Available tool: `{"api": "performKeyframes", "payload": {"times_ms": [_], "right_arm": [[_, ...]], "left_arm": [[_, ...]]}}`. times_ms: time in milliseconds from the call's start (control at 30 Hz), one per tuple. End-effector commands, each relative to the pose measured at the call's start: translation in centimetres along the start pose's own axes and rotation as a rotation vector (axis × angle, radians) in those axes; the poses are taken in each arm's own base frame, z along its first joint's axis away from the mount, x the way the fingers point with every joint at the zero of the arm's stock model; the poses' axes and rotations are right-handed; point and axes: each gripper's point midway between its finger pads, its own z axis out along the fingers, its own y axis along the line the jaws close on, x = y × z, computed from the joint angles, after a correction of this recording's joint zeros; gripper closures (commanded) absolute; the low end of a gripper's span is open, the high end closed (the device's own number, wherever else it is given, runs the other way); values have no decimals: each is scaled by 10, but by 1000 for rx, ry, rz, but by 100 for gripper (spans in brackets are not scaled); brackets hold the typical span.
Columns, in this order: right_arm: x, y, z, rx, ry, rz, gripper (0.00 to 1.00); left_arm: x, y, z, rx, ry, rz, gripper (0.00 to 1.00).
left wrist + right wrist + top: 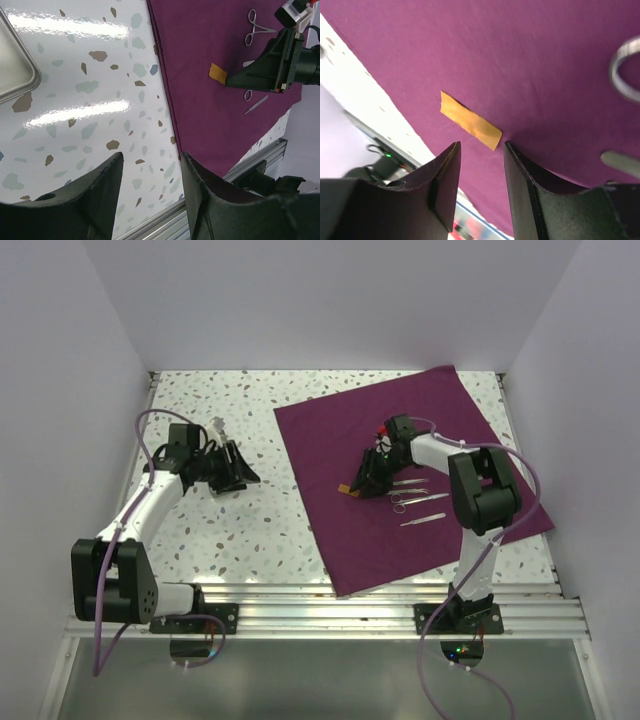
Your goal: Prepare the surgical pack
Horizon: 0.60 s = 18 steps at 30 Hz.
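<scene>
- Cloth (420, 430) of plum purple is seen spread flat under the right gripper (481, 147). Its folded edge runs just to the right of the left gripper (152, 159).
- The right jaws are held apart with nothing between them. An orange strip (470, 120) lies flat on the cloth just ahead of their gap, seemingly untouched.
- The left jaws are likewise held apart and empty, over the speckled table (90, 115). The corner of a steel tray (15, 60) is seen well ahead of them, to the left.
- Steel instruments (412, 500) are laid on the cloth to the right of the right jaws.
- The strip is judged thin, light and limp. It would best be pinched at one end, though cloth may be gathered with it.
- The cloth is judged soft and apt to bunch. It should be taken at a corner or edge, since dragging could shift the slippery instruments.
</scene>
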Motion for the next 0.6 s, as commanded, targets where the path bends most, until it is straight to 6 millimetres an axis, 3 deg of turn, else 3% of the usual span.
{"api": "performKeyframes", "payload": {"times_ms": [0,300,567], "right_arm": [[3,10,-5,-46,-60,111,56],[6,-2,7,-50,-114,224,58],[-14,-5,15,-58,-195,263,64]], "left_arm": [[-8,-16,-5,57,-37,31,46],[-4,-17,-5,61,-22,40,46],[2,-18,-5,61,-9,41,46]]}}
